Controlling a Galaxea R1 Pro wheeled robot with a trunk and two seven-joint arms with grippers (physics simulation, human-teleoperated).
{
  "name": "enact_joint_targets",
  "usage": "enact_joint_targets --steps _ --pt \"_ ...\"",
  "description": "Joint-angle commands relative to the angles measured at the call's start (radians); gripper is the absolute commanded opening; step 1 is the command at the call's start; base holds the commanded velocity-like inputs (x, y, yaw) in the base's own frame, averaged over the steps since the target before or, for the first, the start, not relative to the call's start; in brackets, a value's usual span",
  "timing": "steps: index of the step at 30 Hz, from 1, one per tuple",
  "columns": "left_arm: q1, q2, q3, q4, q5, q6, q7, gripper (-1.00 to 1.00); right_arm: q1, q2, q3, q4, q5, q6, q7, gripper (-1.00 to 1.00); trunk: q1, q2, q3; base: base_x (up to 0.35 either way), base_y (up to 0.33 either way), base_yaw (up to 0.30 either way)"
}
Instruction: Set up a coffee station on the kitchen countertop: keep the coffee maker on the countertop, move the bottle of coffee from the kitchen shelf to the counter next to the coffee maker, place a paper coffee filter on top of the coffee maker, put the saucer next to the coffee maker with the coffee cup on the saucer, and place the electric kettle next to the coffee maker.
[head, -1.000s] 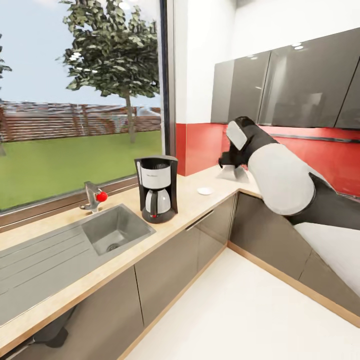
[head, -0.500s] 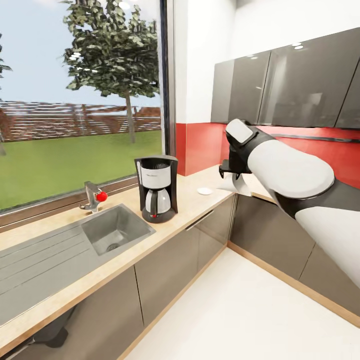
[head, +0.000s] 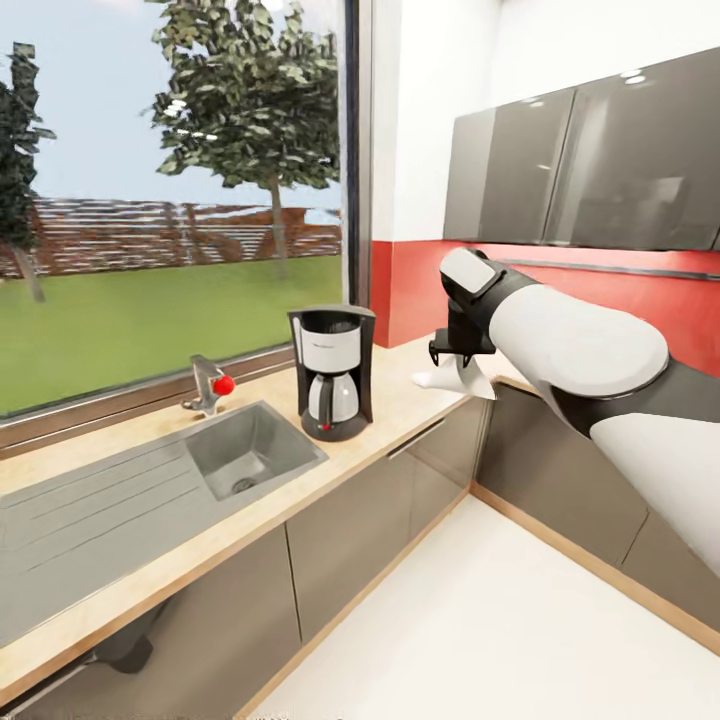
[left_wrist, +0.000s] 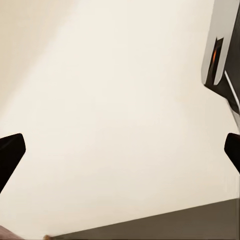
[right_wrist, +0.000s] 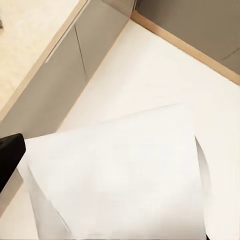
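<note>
1. My right gripper (head: 455, 362) is pinched on the paper coffee filter (head: 462, 376), which hangs below it as a white cone over the floor, in front of the countertop's edge. In my right wrist view the filter (right_wrist: 120, 175) spreads wide across the frame, with the floor and cabinet fronts beyond it.
2. The coffee maker (head: 333, 372) stands upright on the countertop between the sink (head: 250, 460) and my right gripper, well apart from the filter.
3. My left gripper (left_wrist: 120, 147) is spread wide and empty; just its two dark fingertips show at the edges of the left wrist view.
4. I judge the step in hand to be the filter placement: it is lifted but not yet on the machine.
5. Next I would carry the filter across above the coffee maker's top, lower it squarely, and only then release. The paper is light and floppy, so a crooked drop could slide off.
</note>
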Motion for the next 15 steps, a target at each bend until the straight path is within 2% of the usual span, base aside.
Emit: enact_joint_targets --steps 1,12,13,14,15 --pt "-0.001 0.0 0.005 0.002 -0.008 0.002 0.002 1.0 0.0 0.001 -0.009 -0.001 0.007 0.006 -0.002 -1.0 0.0 -0.002 -0.003 0.0 0.0 0.166" --pt "-0.001 -0.002 0.003 0.013 -0.009 0.003 0.004 1.0 0.0 0.001 -0.002 0.001 0.014 0.006 0.0 -1.0 0.0 -0.002 -0.016 0.0 0.0 0.17" --pt "-0.001 -0.002 0.002 0.011 -0.01 0.002 0.005 1.0 -0.001 0.001 0.027 -0.001 0.055 0.006 0.002 -1.0 0.0 -0.002 -0.017 0.0 0.0 0.171" --pt "-0.001 -0.003 0.002 0.008 -0.013 0.001 0.005 1.0 -0.001 0.001 0.057 0.002 0.162 0.006 0.003 -1.0 0.0 -0.002 -0.018 0.0 0.0 0.17" --pt "-0.001 -0.004 0.002 0.007 -0.014 0.001 0.005 1.0 -0.001 0.001 0.059 0.004 0.186 0.006 0.003 -1.0 0.0 -0.002 -0.02 0.0 0.0 0.169"
